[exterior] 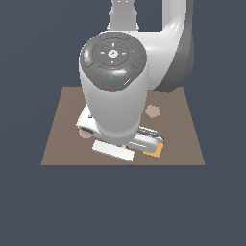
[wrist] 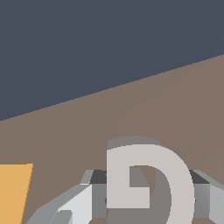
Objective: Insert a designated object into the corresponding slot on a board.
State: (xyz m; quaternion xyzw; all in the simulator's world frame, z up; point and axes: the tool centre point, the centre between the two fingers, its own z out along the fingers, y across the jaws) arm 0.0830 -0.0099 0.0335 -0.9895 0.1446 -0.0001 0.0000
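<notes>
Low at the left of the wrist view sits an orange square (wrist: 15, 192) on the brown board (wrist: 175, 100). To its right, at lower centre, the white G (wrist: 148, 175) lies between the grey fingers (wrist: 72, 205) of the gripper (wrist: 148, 197), one either side of it. They look closed on the letter, though actual contact is hard to confirm. In the exterior view the arm (exterior: 114, 91) hides the G (and whatever slot it belongs in), so which way the slot lies from the gripper I cannot tell.
</notes>
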